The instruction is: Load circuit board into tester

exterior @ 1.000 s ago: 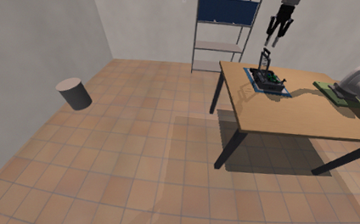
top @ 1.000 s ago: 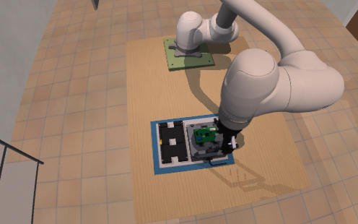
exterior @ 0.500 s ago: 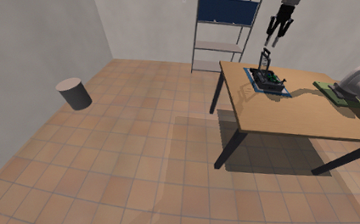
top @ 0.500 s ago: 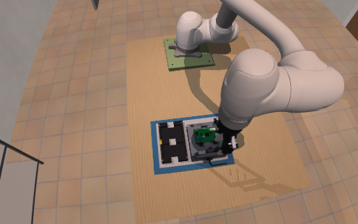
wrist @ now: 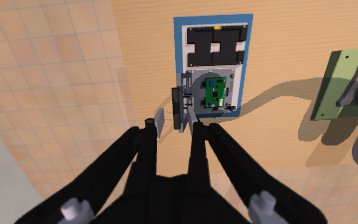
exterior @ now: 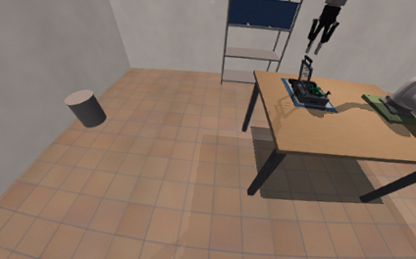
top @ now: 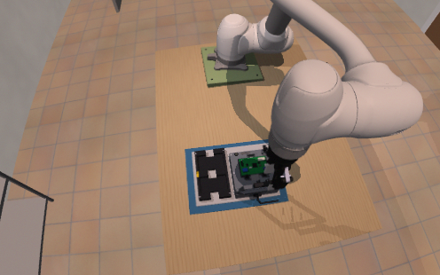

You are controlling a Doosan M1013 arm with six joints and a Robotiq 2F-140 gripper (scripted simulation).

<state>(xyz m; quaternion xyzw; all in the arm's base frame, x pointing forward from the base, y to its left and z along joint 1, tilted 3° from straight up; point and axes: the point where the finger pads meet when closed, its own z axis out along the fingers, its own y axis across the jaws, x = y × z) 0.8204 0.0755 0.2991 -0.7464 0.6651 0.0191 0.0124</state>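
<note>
The green circuit board point(top: 252, 166) point(wrist: 215, 92) lies face up in the tester point(exterior: 312, 100) point(wrist: 201, 73), its white connector point(wrist: 220, 102) at the end nearest the hook point(wrist: 230, 108) point(exterior: 328, 93). Whether both pins pass through its holes is too small to tell. The lid point(exterior: 304, 75) point(wrist: 176, 111) stands open and upright, its dark handle point(exterior: 308, 59) at the top. My gripper point(exterior: 313, 50) point(wrist: 175, 114) is partly open and empty, pointing down just above the handle. In the wrist view the handle shows between and beyond the fingertips, with no visible contact.
The black tray point(top: 213, 164) point(wrist: 202, 36) beside the tester has two empty pockets. Both stand on a blue-edged mat point(top: 190, 186) point(wrist: 178, 40) on the wooden table point(top: 195, 106). The arm's green base plate point(top: 215, 80) point(wrist: 325, 102) is farther off. A shelf point(exterior: 252, 53) stands behind the table.
</note>
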